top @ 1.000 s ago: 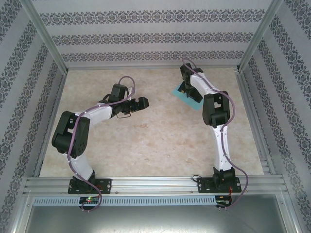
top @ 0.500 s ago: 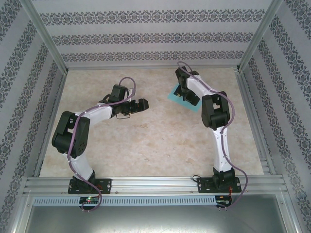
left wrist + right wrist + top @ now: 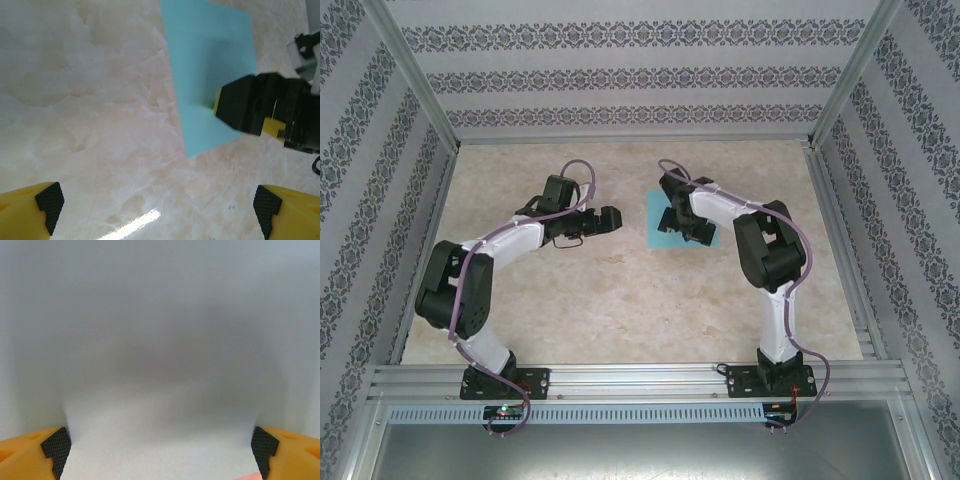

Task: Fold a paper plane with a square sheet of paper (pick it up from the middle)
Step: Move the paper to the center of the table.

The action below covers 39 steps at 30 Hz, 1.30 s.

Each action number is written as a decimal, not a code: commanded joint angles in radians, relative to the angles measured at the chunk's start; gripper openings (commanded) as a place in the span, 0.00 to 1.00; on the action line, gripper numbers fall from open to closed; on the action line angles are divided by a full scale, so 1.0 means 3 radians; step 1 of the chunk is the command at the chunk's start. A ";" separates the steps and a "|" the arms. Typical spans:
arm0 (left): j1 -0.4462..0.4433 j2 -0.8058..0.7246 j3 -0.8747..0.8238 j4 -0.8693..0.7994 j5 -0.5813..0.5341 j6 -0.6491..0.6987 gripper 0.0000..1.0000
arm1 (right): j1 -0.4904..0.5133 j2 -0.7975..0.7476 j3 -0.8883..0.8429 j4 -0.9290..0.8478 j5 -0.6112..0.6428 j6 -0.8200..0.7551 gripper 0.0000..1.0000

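Observation:
The square sheet of paper (image 3: pixel 658 232), turquoise side up, lies flat on the marble tabletop a little right of centre. My right gripper (image 3: pixel 678 215) stands open on top of it, fingers spread wide and pointing down at the sheet. In the right wrist view the pale sheet (image 3: pixel 160 365) spans the whole space between the fingertips of my right gripper (image 3: pixel 160 452). My left gripper (image 3: pixel 610 218) is open, hovering left of the sheet and apart from it. The left wrist view has the sheet (image 3: pixel 210 60) ahead with a black right finger (image 3: pixel 242 107) on it.
Patterned walls and aluminium posts (image 3: pixel 415 85) close in the table at the back and both sides. A metal rail (image 3: pixel 640 380) with the arm bases runs along the near edge. Bare marble (image 3: pixel 620 300) stretches between the arms.
The right arm swung left and nearer, sliding the sheet from the back right toward the centre and turning it square to the table. The left arm's elbow shifted slightly.

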<state>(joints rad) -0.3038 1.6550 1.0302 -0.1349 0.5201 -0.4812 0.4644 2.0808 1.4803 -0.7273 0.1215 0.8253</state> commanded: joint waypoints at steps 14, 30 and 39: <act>0.0219 -0.0845 -0.0621 -0.0515 -0.0080 0.0171 1.00 | 0.0961 -0.0655 -0.0946 0.0344 -0.0196 0.0402 0.95; 0.0243 -0.1213 -0.0856 -0.0564 -0.0138 0.0116 1.00 | 0.0950 -0.1017 -0.0636 0.0053 0.0091 0.0388 0.95; 0.0246 -0.1137 -0.0827 -0.0522 -0.0087 0.0169 1.00 | 0.0783 -0.0468 -0.0154 0.0185 0.0093 0.0281 0.96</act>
<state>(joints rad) -0.2398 1.3071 0.7780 -0.2821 0.4934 -0.4519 0.7025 1.8786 1.3830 -0.6727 0.1303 0.9390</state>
